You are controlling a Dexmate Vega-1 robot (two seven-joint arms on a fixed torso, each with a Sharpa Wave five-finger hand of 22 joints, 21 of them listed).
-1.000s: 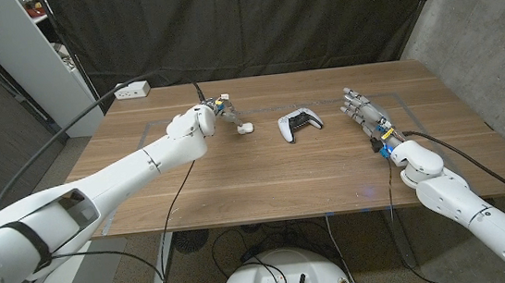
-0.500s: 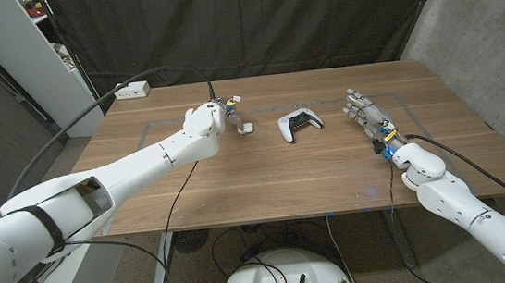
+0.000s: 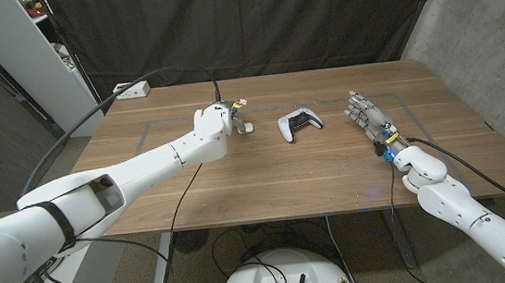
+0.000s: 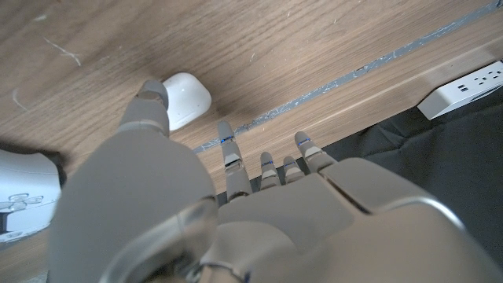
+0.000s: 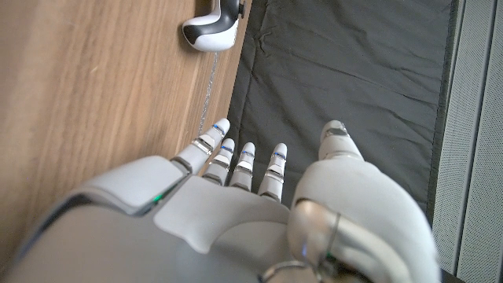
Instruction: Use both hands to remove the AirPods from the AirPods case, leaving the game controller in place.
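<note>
1. The small white rounded AirPods case (image 4: 187,99) sits on the wooden table (image 3: 265,177), lid closed as far as the left wrist view shows. In the head view it lies just beyond your left hand, well to the left of the controller, toward the far edge.
2. No earbuds are visible outside the case, so extraction is not done. My read: you're at the approach stage, nothing removed yet.
3. Your left hand (image 3: 218,122) is at the case. The left wrist view shows the thumb tip (image 4: 149,102) beside or touching the case and the other fingers extended past it, apart, not wrapped round it. No grip that I can confirm; treat the hand as spread and empty.
4. Your right hand (image 3: 366,117) is well apart from the case, over the right side of the table, fingers extended and spread, holding nothing.
5. The white-and-black game controller (image 3: 299,123) lies between the two hands, untouched. Good so far.
6. Still to do, as I judge it: secure the case with one hand, bring the right hand across past the controller, open the lid, pull the AirPods out.
</note>
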